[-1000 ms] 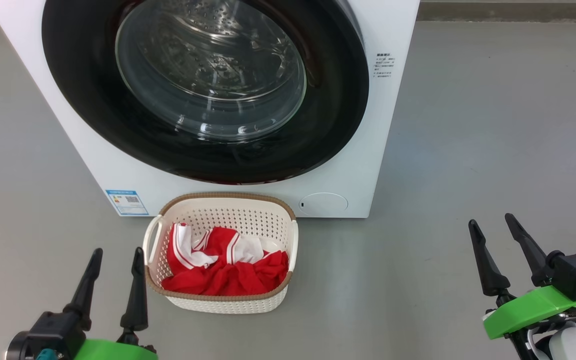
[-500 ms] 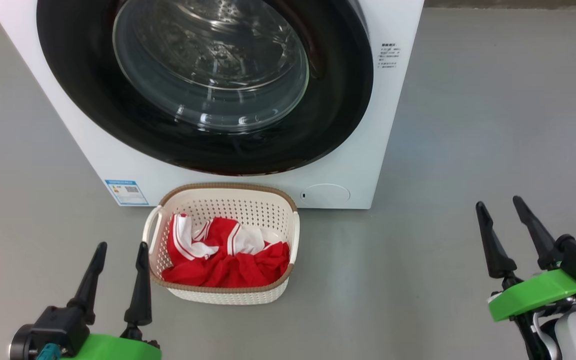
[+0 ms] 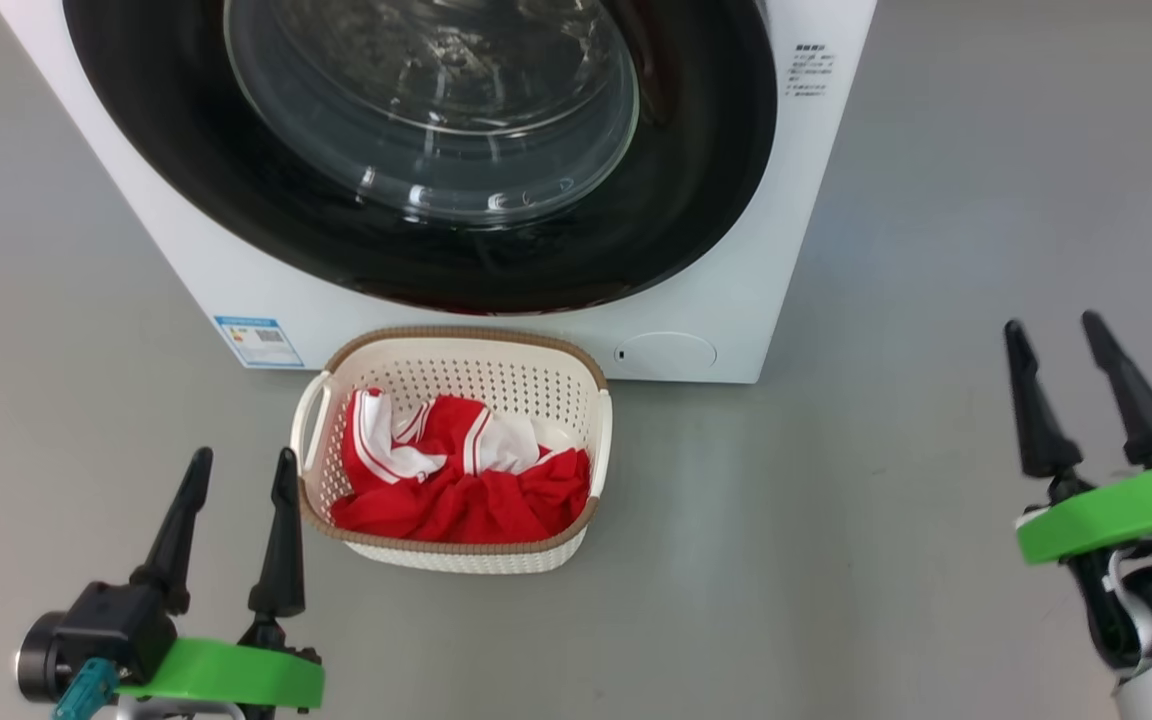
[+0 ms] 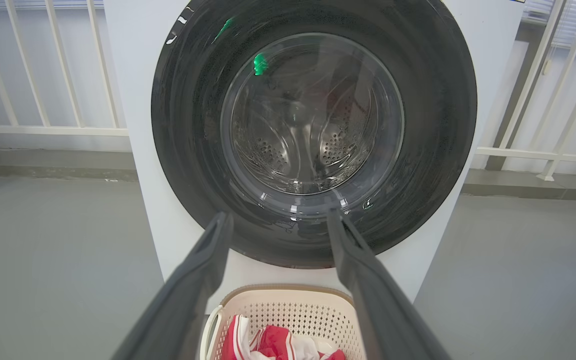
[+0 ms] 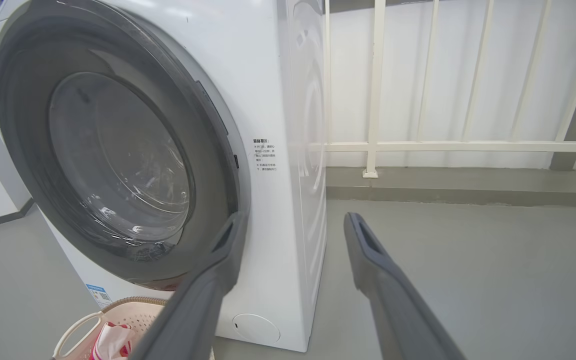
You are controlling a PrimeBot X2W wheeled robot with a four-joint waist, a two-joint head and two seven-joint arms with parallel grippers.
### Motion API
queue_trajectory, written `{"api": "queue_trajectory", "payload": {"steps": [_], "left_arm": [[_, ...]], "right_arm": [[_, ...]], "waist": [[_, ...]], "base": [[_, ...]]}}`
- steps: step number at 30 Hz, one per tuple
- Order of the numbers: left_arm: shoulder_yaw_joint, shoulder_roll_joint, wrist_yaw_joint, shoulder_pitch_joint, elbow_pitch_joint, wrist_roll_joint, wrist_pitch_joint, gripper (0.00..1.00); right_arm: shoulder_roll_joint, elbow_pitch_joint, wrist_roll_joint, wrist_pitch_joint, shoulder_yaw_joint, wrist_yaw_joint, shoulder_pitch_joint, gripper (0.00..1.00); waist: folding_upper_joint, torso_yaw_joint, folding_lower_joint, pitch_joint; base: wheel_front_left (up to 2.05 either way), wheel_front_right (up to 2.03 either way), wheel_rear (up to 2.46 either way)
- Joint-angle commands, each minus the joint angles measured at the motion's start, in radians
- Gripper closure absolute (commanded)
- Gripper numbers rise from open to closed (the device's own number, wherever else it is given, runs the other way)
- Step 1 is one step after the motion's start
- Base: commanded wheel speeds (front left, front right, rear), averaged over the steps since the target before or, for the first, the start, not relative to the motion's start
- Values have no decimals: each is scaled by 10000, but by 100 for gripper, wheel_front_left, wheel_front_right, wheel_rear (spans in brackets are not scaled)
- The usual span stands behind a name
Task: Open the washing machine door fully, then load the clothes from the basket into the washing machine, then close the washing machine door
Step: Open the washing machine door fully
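The white washing machine [image 3: 236,290] stands ahead with its round black-rimmed door [image 3: 696,180] shut, the steel drum showing through the glass. On the floor in front sits the cream basket [image 3: 456,340] holding the red and white clothes [image 3: 466,495]. My left gripper [image 3: 241,470] is open, just left of the basket and empty. Out to the far right, my right gripper [image 3: 1054,335] is open and empty over bare floor. The left wrist view faces the door [image 4: 433,125] over the basket [image 4: 288,300]. The right wrist view has the door [image 5: 23,150] at its left.
Grey floor [image 3: 936,200] spreads on both sides of the machine. A white railing [image 5: 463,146] and wall run behind it. A blue energy sticker [image 3: 258,341] and a round service flap [image 3: 666,351] sit low on the machine's front.
The whole head view has shifted, so the camera moved. My right gripper has risen and gone farther right in the view. The left gripper, basket and door keep their places.
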Motion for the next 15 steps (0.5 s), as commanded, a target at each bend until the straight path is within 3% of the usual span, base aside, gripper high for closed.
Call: {"api": "queue_trajectory", "payload": {"steps": [1,2,3,7,8,9,10,15], "left_arm": [[258,162,-29,-429,-320,-42,-90,0],[243,162,-29,-457,-330,-36,-90,0],[231,162,-29,-482,-338,-29,-90,0],[180,162,-30,-573,-396,-27,-90,0],[180,162,-30,-573,-396,-27,-90,0],[184,162,-30,-575,-412,-12,-90,0],[186,162,-30,-587,-433,-7,-90,0],[169,162,-29,-673,-523,-9,-90,0]], "right_arm": [[-217,-221,219,-118,86,88,-380,11],[-248,-220,259,-118,35,88,-466,22],[-278,-214,304,-118,-10,88,-550,51],[-438,-113,570,-118,-147,88,-905,76],[-438,-113,570,-118,-147,88,-905,76],[-469,-55,673,-118,-161,88,-990,85],[-499,-1,811,-118,-170,88,-1087,100],[-710,320,1669,-118,-107,88,-1579,100]], "waist": [[0,98,0,170],[0,126,0,219],[0,153,0,258],[0,298,0,432],[0,298,0,432],[0,334,0,467],[0,374,0,520],[0,597,0,754]], "base": [[0,0,0],[0,0,0],[0,0,0],[0,0,0],[0,0,0],[0,0,0],[0,0,0],[0,0,0]]}}
